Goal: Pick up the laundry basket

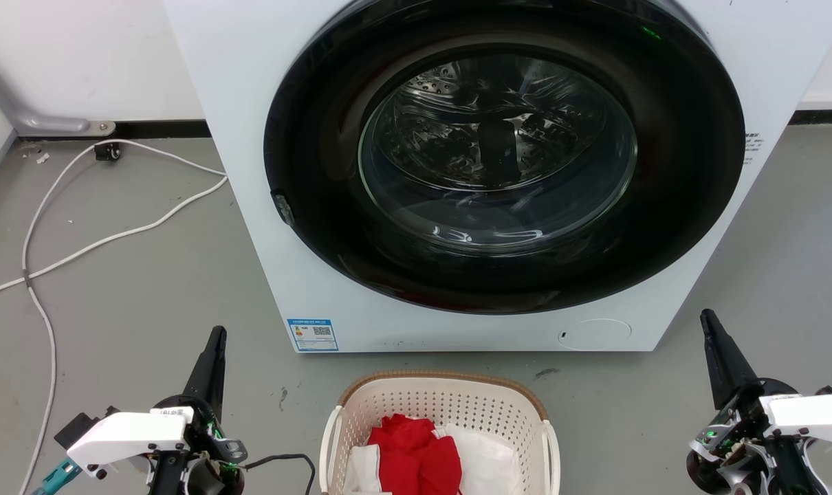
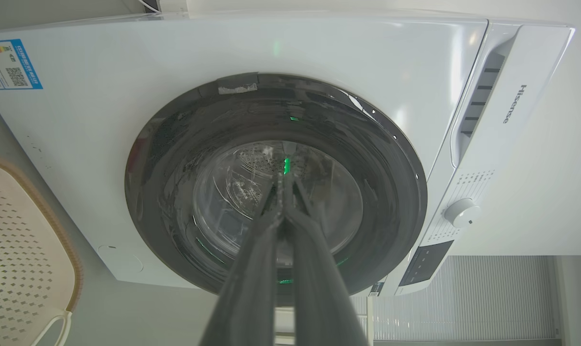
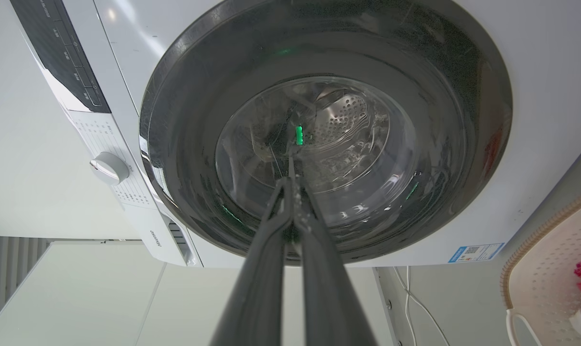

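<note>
Grey floor (image 1: 134, 295), white washing machine (image 1: 251, 227) ahead, round dark door shut. White cable (image 1: 113, 238) trails over the floor on the machine's left. Laundry basket (image 1: 443, 378) sits on the floor just in front of the machine, between the two arms, touched by neither; red cloth (image 1: 416, 454) and white cloth (image 1: 488, 457) inside. Left claw (image 1: 216, 335): fingers pressed together, nothing held, apart from the basket. Right claw (image 1: 707, 316): likewise tips together, empty, off to the basket's right.
</note>
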